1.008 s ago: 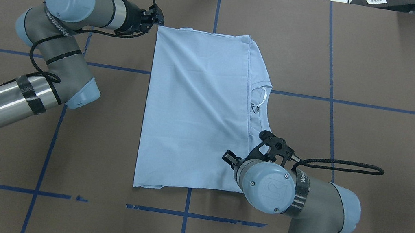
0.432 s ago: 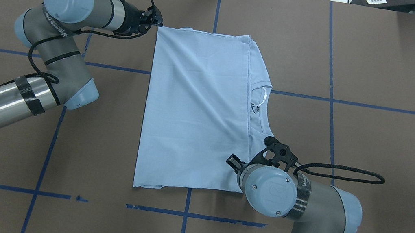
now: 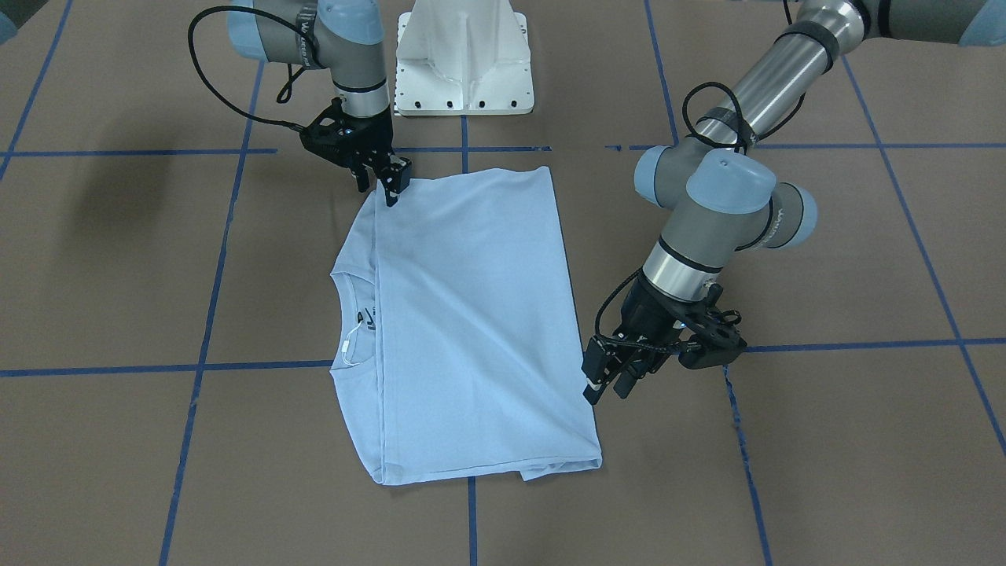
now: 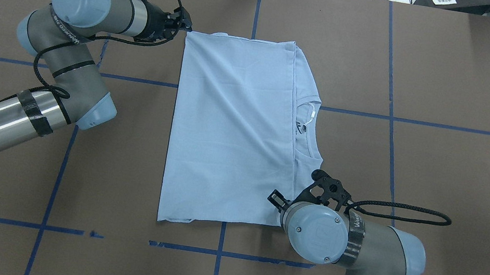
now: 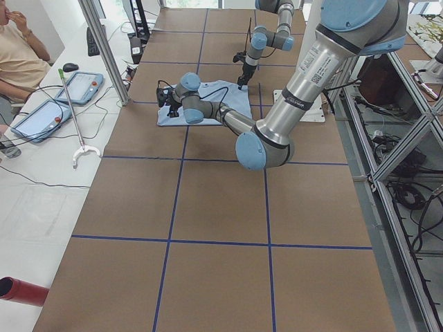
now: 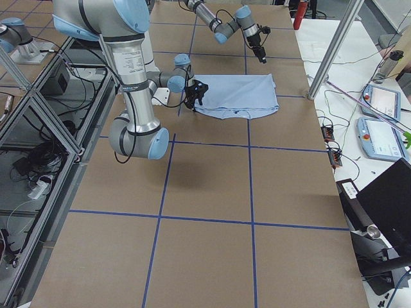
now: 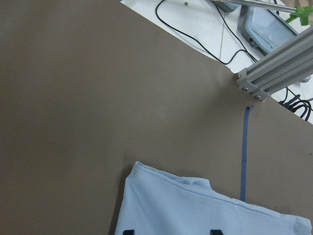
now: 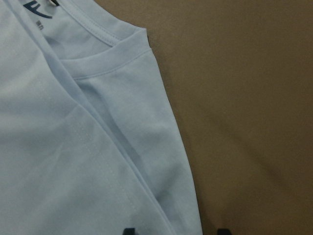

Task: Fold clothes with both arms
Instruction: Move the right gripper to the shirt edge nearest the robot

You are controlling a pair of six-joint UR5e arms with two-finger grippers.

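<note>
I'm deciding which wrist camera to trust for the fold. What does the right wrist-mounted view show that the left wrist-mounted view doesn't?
Only the right wrist view: the T-shirt's ribbed collar and a dark neck marking. Only the left wrist view: one corner of it, a blue tape line, an aluminium post and cables beyond the table. Both: light blue fabric on the brown table, with two black fingertips apart at the bottom edge.

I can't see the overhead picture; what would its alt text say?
A folded light blue T-shirt lies flat on a brown table marked with blue tape lines. The robot's left pincer is at its far left corner, the right pincer at its near right corner.
</note>
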